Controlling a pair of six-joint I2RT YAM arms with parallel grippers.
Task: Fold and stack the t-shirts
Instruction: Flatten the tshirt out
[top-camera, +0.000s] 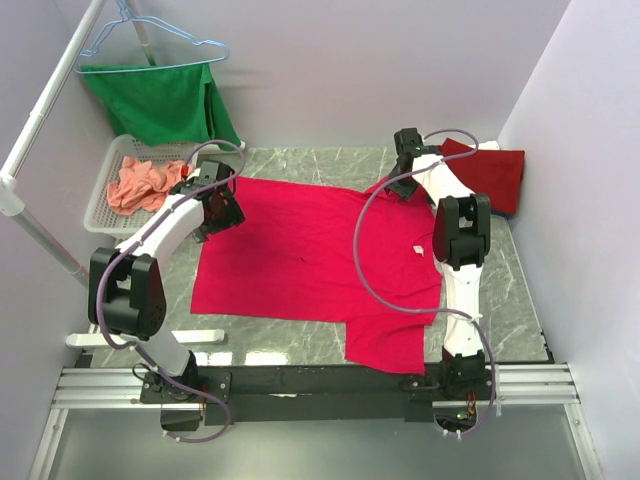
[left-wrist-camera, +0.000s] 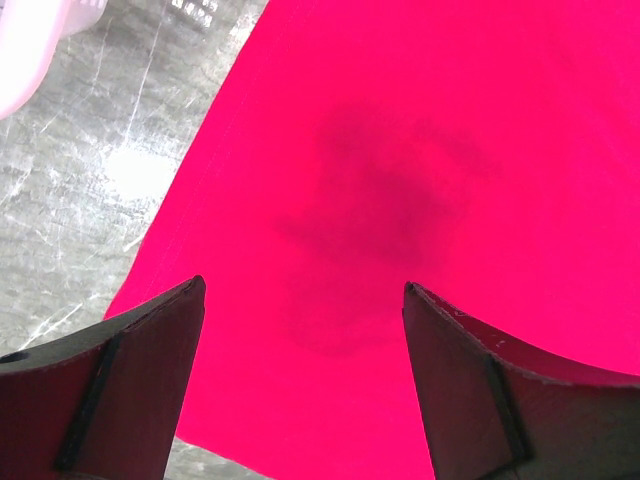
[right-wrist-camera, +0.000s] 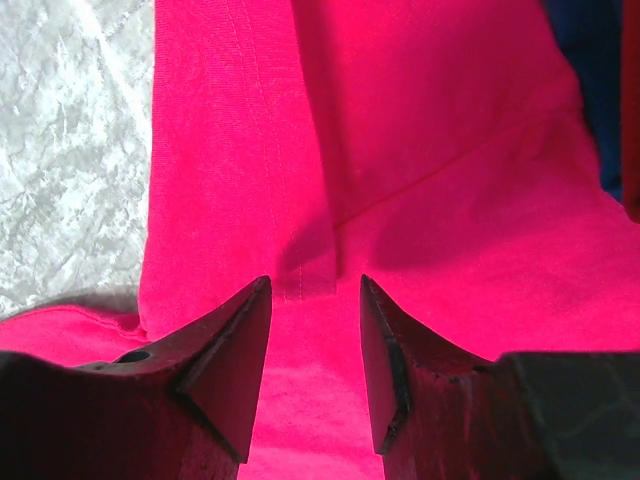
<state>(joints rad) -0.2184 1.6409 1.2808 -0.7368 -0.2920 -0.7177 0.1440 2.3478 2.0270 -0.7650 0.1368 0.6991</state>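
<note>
Your pinkish-red t-shirt lies flat across the bench, unfolded, long axis left to right, collar toward the right edge; dark red shirt looks folded at the far right corner; salmon-orange shirt waits in the basket; left claw wide, right claw narrower, both empty

Pink-red shirt lies spread flat at centre. Salmon shirt sits crumpled at ten o'clock, dark red shirt folded at two.
</note>
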